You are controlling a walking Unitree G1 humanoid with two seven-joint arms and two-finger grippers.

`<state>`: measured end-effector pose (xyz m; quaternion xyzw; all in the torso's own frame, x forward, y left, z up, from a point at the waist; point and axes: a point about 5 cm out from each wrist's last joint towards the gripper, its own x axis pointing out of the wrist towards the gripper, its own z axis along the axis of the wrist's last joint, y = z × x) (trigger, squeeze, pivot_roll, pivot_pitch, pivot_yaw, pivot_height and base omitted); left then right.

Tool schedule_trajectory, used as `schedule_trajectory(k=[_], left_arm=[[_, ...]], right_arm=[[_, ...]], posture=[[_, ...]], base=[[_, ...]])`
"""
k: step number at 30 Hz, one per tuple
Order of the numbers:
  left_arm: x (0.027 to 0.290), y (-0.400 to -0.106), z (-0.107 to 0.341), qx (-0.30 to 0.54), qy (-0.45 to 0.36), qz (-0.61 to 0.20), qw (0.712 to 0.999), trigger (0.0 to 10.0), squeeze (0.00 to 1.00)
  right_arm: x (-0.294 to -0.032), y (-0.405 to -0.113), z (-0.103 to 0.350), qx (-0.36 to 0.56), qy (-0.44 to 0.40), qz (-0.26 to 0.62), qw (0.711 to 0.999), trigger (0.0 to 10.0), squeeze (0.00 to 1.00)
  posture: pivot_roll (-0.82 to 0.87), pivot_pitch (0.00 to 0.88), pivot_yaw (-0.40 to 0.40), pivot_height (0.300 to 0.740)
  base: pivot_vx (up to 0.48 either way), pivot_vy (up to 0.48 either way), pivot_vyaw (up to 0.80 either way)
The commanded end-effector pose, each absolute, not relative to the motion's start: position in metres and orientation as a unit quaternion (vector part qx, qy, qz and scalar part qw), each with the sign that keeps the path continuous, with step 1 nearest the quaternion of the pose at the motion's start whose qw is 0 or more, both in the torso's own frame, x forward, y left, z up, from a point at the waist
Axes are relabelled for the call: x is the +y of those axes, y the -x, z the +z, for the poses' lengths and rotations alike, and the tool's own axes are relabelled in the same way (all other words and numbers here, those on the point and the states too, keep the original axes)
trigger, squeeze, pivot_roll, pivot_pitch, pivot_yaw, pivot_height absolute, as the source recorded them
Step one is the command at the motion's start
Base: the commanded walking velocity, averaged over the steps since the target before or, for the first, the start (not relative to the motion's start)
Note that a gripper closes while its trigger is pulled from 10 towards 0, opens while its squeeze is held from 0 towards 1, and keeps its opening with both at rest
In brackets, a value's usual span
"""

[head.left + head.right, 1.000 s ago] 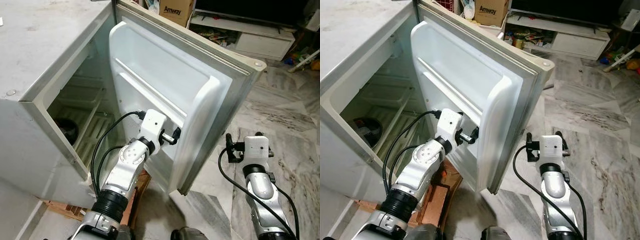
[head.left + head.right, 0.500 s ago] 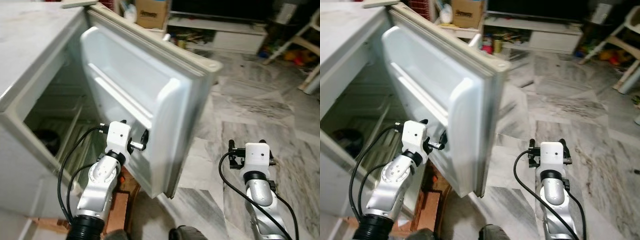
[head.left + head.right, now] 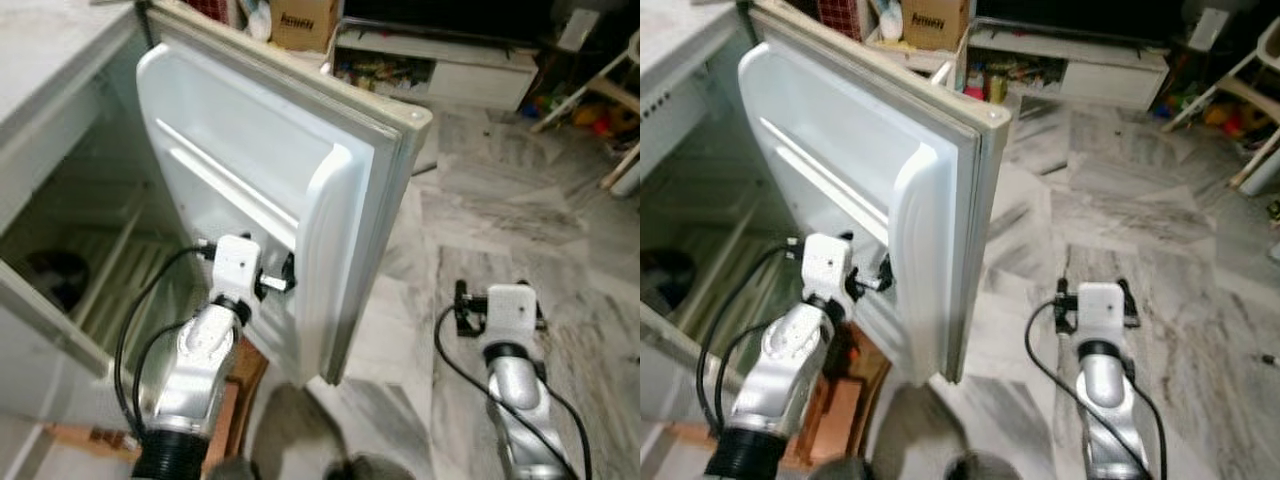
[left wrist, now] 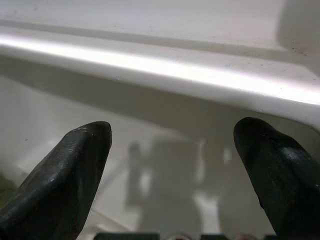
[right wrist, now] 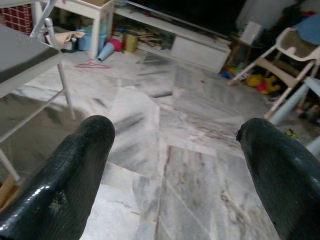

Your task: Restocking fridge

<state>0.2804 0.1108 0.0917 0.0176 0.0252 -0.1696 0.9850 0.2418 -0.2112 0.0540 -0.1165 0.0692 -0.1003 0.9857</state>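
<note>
The fridge door (image 3: 250, 160) stands open, its white inner liner with a moulded shelf ridge (image 4: 165, 65) facing me. My left gripper (image 3: 276, 279) is open and held close against the lower part of that inner liner, with nothing between its fingers (image 4: 75, 165). The fridge's inside (image 3: 90, 250) lies to the left, with a wire shelf and a dark round bowl (image 3: 50, 272) on it. My right gripper (image 3: 498, 296) hangs low over the marble floor (image 5: 190, 165), to the right of the door's edge, open and empty.
A cardboard box (image 3: 300, 18) and a low white TV cabinet (image 3: 450, 72) stand behind the door. White chair legs (image 3: 615, 110) are at the far right. Brown wooden blocks (image 3: 835, 405) lie under the fridge front. Marble floor spreads out to the right.
The whole picture has shifted and blurred as the camera moved. My left gripper stays against the door's inner face. The right arm stays low over the floor.
</note>
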Motion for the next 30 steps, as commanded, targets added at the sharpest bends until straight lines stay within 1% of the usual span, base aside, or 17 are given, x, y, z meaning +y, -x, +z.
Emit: schedule_trajectory(k=[1, 12, 16, 18, 26, 28, 29, 30], left_arm=[[0.086, -0.281, 0.097, 0.016, -0.018, -0.220, 0.975, 10.0, 0.00], [0.084, -0.287, 0.097, 0.018, -0.021, -0.216, 0.976, 10.0, 0.00], [0.071, -0.296, 0.099, 0.016, -0.025, -0.234, 0.972, 10.0, 0.00], [0.058, -0.307, 0.103, 0.012, -0.031, -0.250, 0.968, 10.0, 0.00], [0.031, -0.327, 0.120, -0.008, -0.041, -0.278, 0.960, 10.0, 0.00], [0.030, -0.329, 0.122, -0.011, -0.040, -0.277, 0.960, 10.0, 0.00], [0.034, -0.330, 0.123, -0.013, -0.041, -0.270, 0.962, 10.0, 0.00], [0.046, -0.332, 0.119, -0.011, -0.047, -0.248, 0.967, 10.0, 0.00]], right_arm=[[-0.218, -0.241, 0.053, 0.070, 0.123, -0.110, 0.984, 10.0, 0.00], [-0.217, -0.243, 0.053, 0.069, 0.122, -0.116, 0.983, 10.0, 0.00], [-0.218, -0.244, 0.052, 0.069, 0.122, -0.119, 0.983, 10.0, 0.00], [-0.218, -0.245, 0.052, 0.069, 0.122, -0.121, 0.983, 10.0, 0.00], [-0.220, -0.246, 0.052, 0.067, 0.122, -0.128, 0.982, 10.0, 0.00], [-0.220, -0.246, 0.052, 0.067, 0.122, -0.129, 0.982, 10.0, 0.00], [-0.221, -0.246, 0.052, 0.066, 0.121, -0.131, 0.982, 10.0, 0.00], [-0.222, -0.245, 0.052, 0.066, 0.121, -0.134, 0.981, 10.0, 0.00]], posture=[[-0.03, 0.000, -0.015, 0.740], [-0.04, 0.000, -0.008, 0.740], [-0.04, 0.000, -0.005, 0.740], [-0.05, 0.000, -0.003, 0.740], [-0.06, 0.000, 0.008, 0.740], [-0.07, 0.000, 0.009, 0.740], [-0.07, 0.000, 0.011, 0.740], [-0.07, 0.000, 0.013, 0.740]], base=[[0.000, -0.300, 0.00], [0.000, -0.284, 0.00], [0.000, -0.266, 0.00], [0.000, 0.000, 0.00], [0.000, 0.000, 0.00], [0.000, 0.000, 0.00], [0.000, 0.000, 0.00], [0.000, 0.000, 0.00]])
